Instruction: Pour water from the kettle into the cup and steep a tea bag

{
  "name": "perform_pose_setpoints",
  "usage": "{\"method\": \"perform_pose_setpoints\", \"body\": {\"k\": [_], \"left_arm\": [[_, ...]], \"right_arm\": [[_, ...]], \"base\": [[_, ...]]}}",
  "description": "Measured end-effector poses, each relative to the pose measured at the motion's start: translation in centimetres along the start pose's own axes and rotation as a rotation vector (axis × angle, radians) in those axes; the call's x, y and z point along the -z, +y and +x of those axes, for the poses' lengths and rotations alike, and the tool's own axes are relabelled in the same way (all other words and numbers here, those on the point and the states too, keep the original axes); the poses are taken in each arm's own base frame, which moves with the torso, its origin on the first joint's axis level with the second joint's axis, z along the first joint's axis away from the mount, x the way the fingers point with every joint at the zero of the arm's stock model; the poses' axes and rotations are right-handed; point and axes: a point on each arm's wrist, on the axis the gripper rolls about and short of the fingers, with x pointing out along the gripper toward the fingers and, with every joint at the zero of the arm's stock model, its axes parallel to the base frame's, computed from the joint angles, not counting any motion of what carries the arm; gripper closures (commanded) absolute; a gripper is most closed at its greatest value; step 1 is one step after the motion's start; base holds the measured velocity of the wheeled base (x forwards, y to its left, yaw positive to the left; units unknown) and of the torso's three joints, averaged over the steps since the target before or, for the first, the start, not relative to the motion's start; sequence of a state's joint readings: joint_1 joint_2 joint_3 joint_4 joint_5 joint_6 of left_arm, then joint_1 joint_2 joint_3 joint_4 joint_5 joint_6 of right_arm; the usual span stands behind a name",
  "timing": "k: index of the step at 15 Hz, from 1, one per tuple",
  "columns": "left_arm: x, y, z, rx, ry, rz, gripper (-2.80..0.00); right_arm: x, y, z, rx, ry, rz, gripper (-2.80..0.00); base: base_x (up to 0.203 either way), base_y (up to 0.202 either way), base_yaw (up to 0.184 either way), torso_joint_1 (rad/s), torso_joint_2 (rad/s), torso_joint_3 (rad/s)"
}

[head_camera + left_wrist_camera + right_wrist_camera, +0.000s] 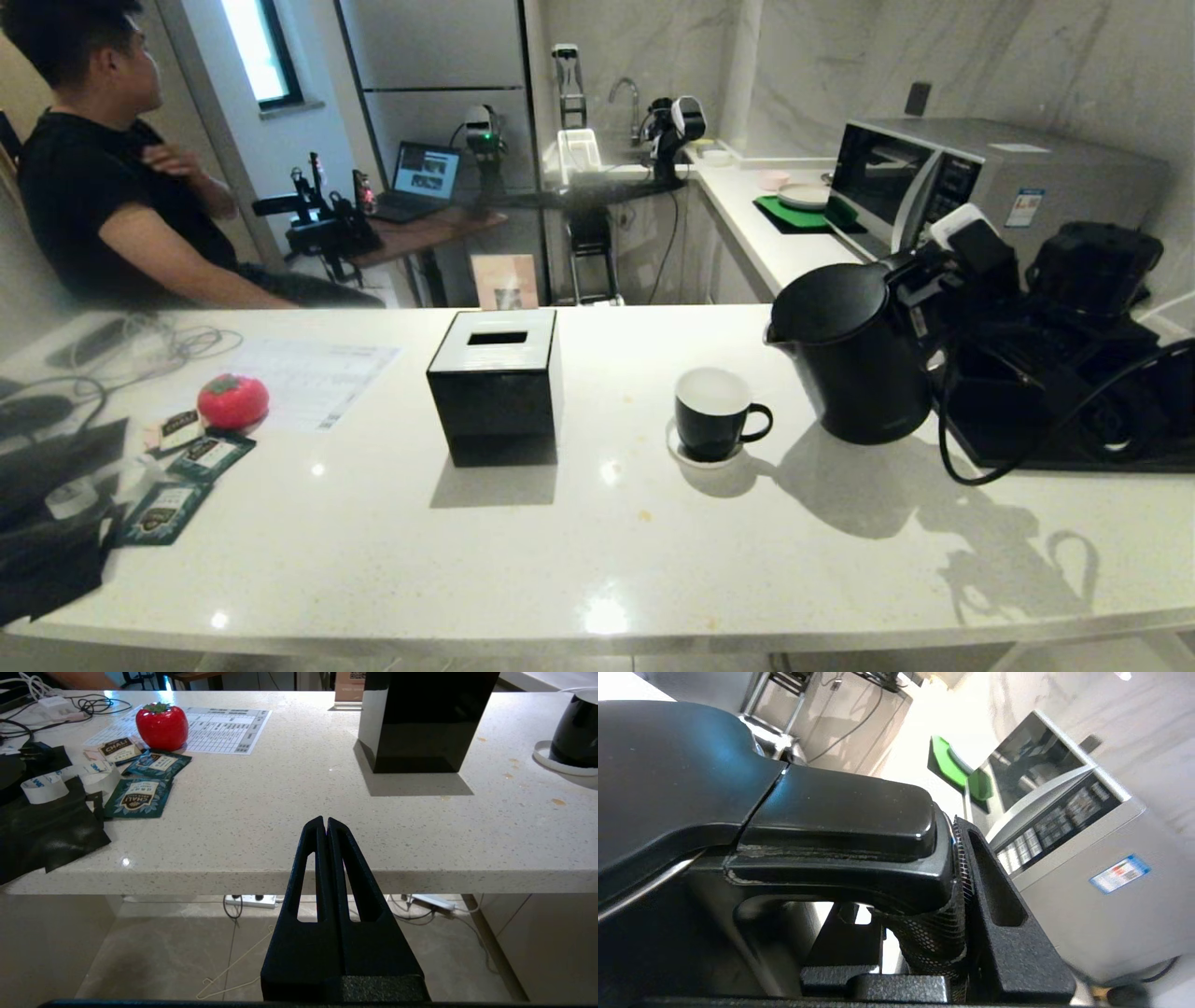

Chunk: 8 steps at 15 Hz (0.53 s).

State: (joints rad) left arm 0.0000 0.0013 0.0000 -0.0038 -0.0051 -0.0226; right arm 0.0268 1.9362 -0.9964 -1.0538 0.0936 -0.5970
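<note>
The matte black kettle (854, 359) is just right of the cup (711, 411), leaning a little, its spout turned toward the cup. My right gripper (920, 280) is shut on the kettle's handle (840, 807); one finger (999, 896) presses the handle's side, the other is hidden behind it. The black cup stands upright on its small white saucer (677, 450), white inside. No water shows, and the tea bags are in their sachets at the counter's left. My left gripper (325, 822) is shut and empty, held low before the counter's front edge (187, 877).
A black cube box (495, 387) stands left of the cup. At the counter's left lie teal sachets (210, 455), a red strawberry-shaped object (232, 399), a printed sheet and cables. A microwave (990, 177) is behind the kettle. A person (103, 187) sits at the back left.
</note>
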Motion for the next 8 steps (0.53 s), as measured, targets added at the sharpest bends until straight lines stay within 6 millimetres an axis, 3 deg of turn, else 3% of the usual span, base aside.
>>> {"method": "perform_pose_setpoints", "body": {"k": [8], "left_arm": [[0.00, 0.00, 0.00, 0.000, 0.000, 0.000, 0.00]], "right_arm": [[-1.09, 0.83, 0.92, -0.030, -0.013, -0.048, 0.00]], "base": [[0.000, 0.000, 0.000, 0.000, 0.00, 0.000]]}}
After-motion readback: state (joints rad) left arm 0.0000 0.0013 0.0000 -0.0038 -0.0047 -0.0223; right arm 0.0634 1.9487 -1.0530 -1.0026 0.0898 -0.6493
